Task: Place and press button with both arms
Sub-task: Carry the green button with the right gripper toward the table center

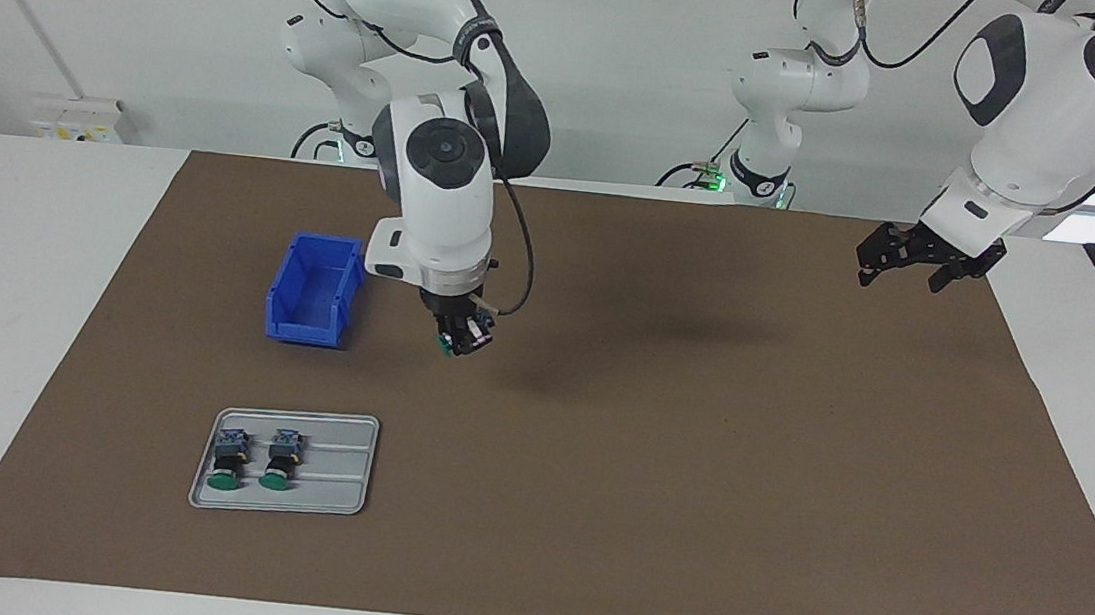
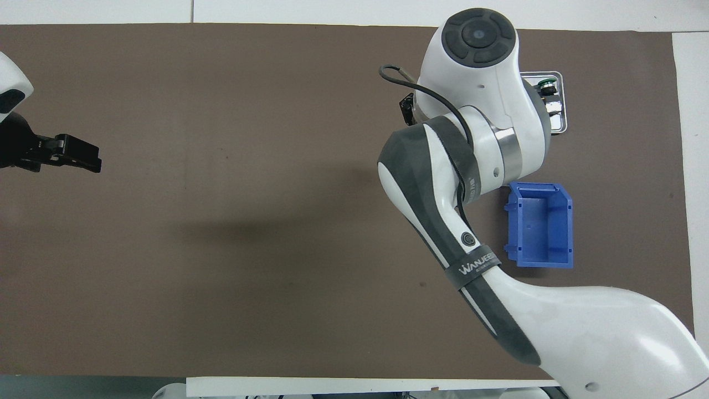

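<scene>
White walls and a white tabletop framed the scene, with a brown mat (image 1: 594, 453) covering the work area between the two arms. Working outward from the robots, you would have met the left gripper (image 1: 923, 266) first: it hung with its fingers spread and empty over the mat at the left arm's end of the table, waiting, well apart from everything else. Probably it was kept clear there until a button stood ready to be pressed.

Next came the blue bin (image 1: 316, 290), open-topped and seemingly empty, toward the right arm's end. Just beside it, the right gripper (image 1: 463, 333) hung over bare mat with its fingers closed on something small; a spot of green showed at the fingertips, so you could judge it to be a button (image 1: 446, 345), carried cap-down. From overhead the arm's own wrist hid this grip. Holding it above open mat suggested the placing step was in hand, with no pressing yet possible.

Farthest from the robots lay the grey tray (image 1: 346, 474), holding two more buttons (image 1: 227, 460) side by side on their sides, green caps pointing away from the robots. Its ribbed lanes presumably kept them from rolling.
</scene>
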### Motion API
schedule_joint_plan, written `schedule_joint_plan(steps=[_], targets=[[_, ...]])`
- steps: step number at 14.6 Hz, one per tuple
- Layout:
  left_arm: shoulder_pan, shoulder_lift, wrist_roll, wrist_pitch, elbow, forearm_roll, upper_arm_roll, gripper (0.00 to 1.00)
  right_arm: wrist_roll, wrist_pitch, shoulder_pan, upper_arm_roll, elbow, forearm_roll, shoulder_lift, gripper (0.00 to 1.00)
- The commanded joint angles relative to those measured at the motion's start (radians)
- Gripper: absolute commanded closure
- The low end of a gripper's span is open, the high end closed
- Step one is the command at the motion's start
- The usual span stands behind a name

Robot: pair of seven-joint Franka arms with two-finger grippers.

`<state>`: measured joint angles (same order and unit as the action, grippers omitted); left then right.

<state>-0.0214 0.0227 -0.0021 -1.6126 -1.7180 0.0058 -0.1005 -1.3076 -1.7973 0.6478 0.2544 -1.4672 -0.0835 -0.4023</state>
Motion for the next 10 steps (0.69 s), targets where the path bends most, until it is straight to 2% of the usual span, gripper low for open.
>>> schedule_joint_plan(steps=[1,8,10], targets=[[0.011,0.002,0.017,0.000,0.001,-0.012,-0.002,0.00,-0.134,0.010,0.062,0.017,-0.010,-0.022,0.008,0.91],[0.011,0.002,0.017,0.000,0.001,-0.012,-0.002,0.00,-0.427,-0.022,0.147,0.014,-0.016,-0.098,0.011,0.91],[0.011,0.002,0.017,0.000,0.001,-0.012,-0.002,0.00,-0.467,-0.080,0.182,0.016,-0.044,-0.098,-0.001,0.91]])
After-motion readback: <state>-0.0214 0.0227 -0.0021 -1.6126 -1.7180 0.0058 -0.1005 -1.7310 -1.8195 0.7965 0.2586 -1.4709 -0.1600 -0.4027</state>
